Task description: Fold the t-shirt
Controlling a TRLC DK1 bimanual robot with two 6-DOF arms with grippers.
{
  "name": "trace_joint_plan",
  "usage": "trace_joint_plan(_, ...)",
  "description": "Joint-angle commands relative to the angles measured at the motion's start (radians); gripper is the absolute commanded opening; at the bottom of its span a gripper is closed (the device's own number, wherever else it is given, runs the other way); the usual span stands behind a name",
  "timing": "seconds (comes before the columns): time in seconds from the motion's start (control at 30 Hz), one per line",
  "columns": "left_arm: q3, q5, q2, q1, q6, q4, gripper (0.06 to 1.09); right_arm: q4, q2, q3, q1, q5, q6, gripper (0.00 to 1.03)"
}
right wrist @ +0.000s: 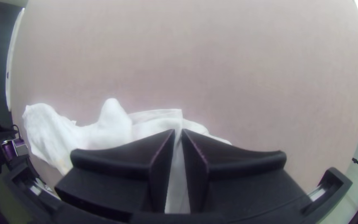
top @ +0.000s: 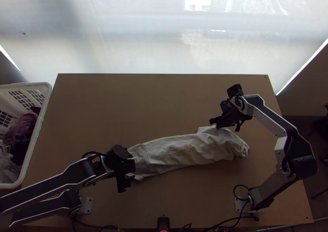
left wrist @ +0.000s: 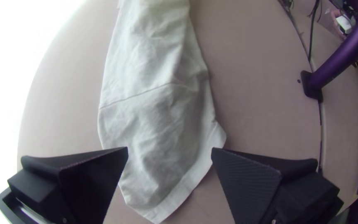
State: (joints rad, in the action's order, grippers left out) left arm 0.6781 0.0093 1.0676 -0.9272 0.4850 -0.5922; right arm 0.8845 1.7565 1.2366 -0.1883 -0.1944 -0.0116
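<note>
My left gripper (top: 124, 178) is at the left end of the off-white t-shirt (top: 176, 152), and my right gripper (top: 217, 122) is at its upper edge near the right end. The shirt lies as a long, narrow, wrinkled strip, bunched toward the right. In the left wrist view the left gripper (left wrist: 170, 150) stands open, its fingers spread on either side of the hemmed end of the shirt (left wrist: 156, 112), with nothing gripped. The right gripper (right wrist: 178, 132), in the right wrist view, is shut on a bit of the t-shirt (right wrist: 63, 137); cloth shows between and beyond its fingertips.
A white laundry basket (top: 32, 144) with dark, pink and pale clothes stands left of the table (top: 123, 105). Bare wood extends above and below the shirt. Cables and a small black device (top: 163, 224) lie along the near edge.
</note>
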Motion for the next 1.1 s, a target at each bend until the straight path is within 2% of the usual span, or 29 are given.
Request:
trace_joint_plan(0.0,0.017,-0.003,0.066,0.025,0.004,0.058,1.03,0.016,-0.025,-0.014,-0.003,0.0,-0.018,0.12)
trace_joint_plan(0.1,0.023,-0.003,0.109,0.039,0.003,0.091,1.03,0.016,-0.029,-0.016,-0.003,0.0,-0.022,0.03)
trace_joint_plan(0.27,0.04,-0.003,0.209,0.088,0.004,0.172,1.03,0.018,-0.051,-0.014,-0.007,0.0,-0.013,0.03)
trace_joint_plan(0.33,0.06,0.001,0.256,0.117,0.004,0.187,0.99,0.022,-0.068,-0.009,-0.005,0.0,-0.01,0.03)
trace_joint_plan(0.43,0.084,0.009,0.313,0.136,0.02,0.187,0.99,0.028,-0.095,-0.009,0.0,0.0,-0.007,0.03)
trace_joint_plan(0.5,0.095,0.009,0.331,0.153,0.029,0.201,1.03,0.028,-0.112,-0.014,0.0,0.0,-0.007,0.03)
trace_joint_plan(0.67,0.14,0.011,0.377,0.195,0.027,0.224,1.03,0.03,-0.126,-0.011,0.0,0.0,-0.007,0.03)
trace_joint_plan(0.8,0.14,0.017,0.422,0.186,0.03,0.224,0.77,0.031,-0.126,-0.002,0.001,0.0,-0.007,0.03)
trace_joint_plan(0.9,0.138,0.029,0.427,0.177,0.03,0.227,0.39,0.041,-0.127,-0.009,0.0,-0.004,-0.007,0.03)
trace_joint_plan(0.93,0.135,0.038,0.427,0.179,0.03,0.232,0.33,0.041,-0.127,-0.017,-0.002,-0.004,-0.007,0.03)
trace_joint_plan(1.0,0.133,0.044,0.425,0.177,0.03,0.226,0.31,0.041,-0.123,-0.034,-0.011,-0.004,-0.007,0.03)
trace_joint_plan(1.07,0.141,0.044,0.413,0.179,0.03,0.203,0.24,0.041,-0.124,-0.043,-0.019,-0.005,-0.005,0.03)
